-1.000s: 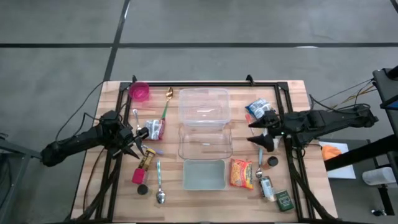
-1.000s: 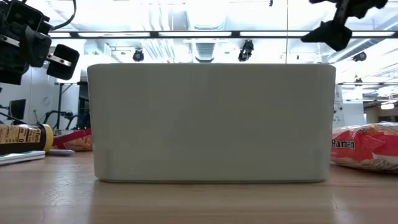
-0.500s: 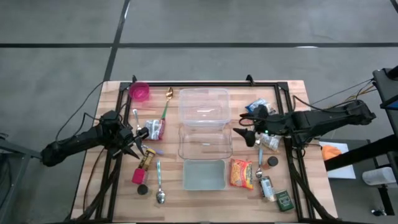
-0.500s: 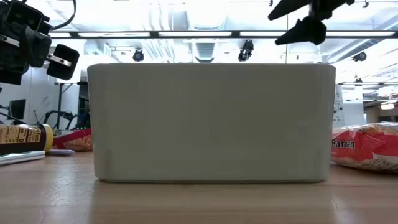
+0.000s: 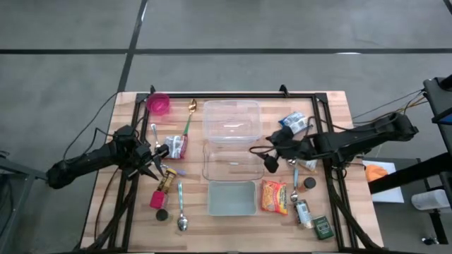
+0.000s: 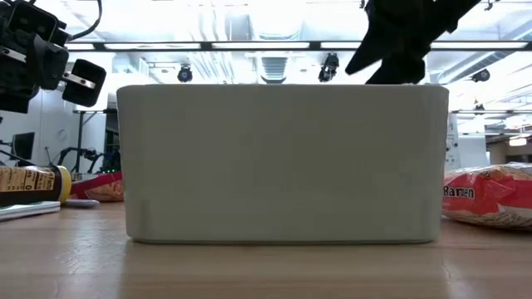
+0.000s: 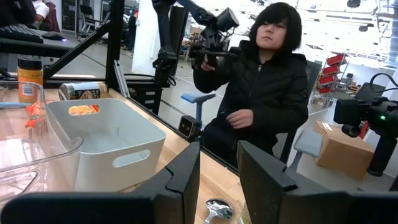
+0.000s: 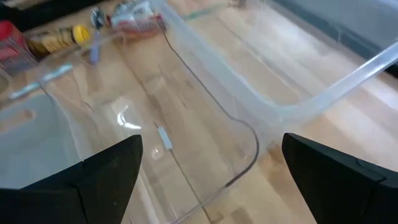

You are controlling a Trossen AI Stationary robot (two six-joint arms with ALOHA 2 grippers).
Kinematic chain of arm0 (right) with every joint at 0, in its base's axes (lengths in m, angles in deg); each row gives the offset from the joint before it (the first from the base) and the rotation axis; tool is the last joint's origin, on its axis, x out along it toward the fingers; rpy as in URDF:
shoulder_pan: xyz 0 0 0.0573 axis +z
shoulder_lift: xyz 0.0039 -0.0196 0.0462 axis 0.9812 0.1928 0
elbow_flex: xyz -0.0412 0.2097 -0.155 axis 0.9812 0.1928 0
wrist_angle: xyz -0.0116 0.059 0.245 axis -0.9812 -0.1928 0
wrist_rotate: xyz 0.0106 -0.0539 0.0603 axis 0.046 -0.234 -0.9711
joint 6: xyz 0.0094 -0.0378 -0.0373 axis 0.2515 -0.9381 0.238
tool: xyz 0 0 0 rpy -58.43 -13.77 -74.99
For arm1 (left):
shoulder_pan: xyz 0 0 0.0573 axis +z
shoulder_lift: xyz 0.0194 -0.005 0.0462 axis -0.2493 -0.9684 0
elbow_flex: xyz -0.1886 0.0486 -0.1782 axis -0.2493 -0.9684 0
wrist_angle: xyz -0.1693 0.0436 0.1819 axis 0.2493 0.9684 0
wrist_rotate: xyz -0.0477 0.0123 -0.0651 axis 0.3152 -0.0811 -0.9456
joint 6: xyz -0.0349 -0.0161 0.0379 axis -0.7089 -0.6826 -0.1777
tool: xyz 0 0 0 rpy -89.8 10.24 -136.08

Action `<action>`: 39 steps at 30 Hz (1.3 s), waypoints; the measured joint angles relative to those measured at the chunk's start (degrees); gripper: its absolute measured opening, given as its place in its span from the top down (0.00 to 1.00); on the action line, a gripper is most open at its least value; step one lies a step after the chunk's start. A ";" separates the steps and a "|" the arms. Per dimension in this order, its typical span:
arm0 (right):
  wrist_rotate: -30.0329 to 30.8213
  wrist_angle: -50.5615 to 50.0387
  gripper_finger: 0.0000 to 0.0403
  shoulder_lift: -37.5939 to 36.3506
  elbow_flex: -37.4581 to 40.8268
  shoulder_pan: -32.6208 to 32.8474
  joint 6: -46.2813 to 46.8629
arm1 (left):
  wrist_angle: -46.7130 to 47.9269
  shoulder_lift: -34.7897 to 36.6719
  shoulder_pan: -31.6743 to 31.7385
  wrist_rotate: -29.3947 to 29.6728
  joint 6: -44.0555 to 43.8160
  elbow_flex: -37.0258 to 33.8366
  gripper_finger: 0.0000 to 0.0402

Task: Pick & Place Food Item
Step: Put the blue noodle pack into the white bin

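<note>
My right gripper [image 5: 261, 158] hangs open above the right rim of the near clear container [image 5: 233, 161]. The right wrist view looks down into that container [image 8: 186, 124] between the wide-apart fingers [image 8: 211, 180]. In the low view the right gripper [image 6: 399, 50] shows above the grey-green bin [image 6: 283, 162]. An orange ramen packet [image 5: 274, 196] lies flat on the table to the right of the bin [image 5: 232, 198]. A blue-white packet [image 5: 293, 121] lies at the far right and a red packet [image 5: 176, 146] at the left. My left gripper [image 5: 150, 169] waits at the table's left, level, with a narrow gap [image 7: 217, 174] and nothing in it.
A second clear container [image 5: 231, 118] stands behind the first. A pink cup [image 5: 159, 104], spoons [image 5: 181, 212], a yellow-capped bottle [image 5: 166, 181], a small jar [image 5: 304, 212] and a green tin [image 5: 323, 227] lie around. A person [image 7: 267, 93] sits beyond the table.
My right gripper has gone toward the table's left edge and down, from beside the blue-white packet to above the near clear container's right rim. It has tipped further downward and stayed open.
</note>
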 joint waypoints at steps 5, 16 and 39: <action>0.00 2.09 0.05 4.02 0.00 0.00 -0.90 | -0.01 0.00 0.02 0.00 -0.02 0.00 0.72; 0.04 6.22 0.05 9.36 0.00 -0.01 -33.46 | 0.00 0.00 0.02 0.01 -0.02 0.00 0.72; 20.50 6.49 0.05 -5.41 0.00 0.00 -44.77 | 0.17 0.01 0.00 0.01 -0.02 0.02 0.72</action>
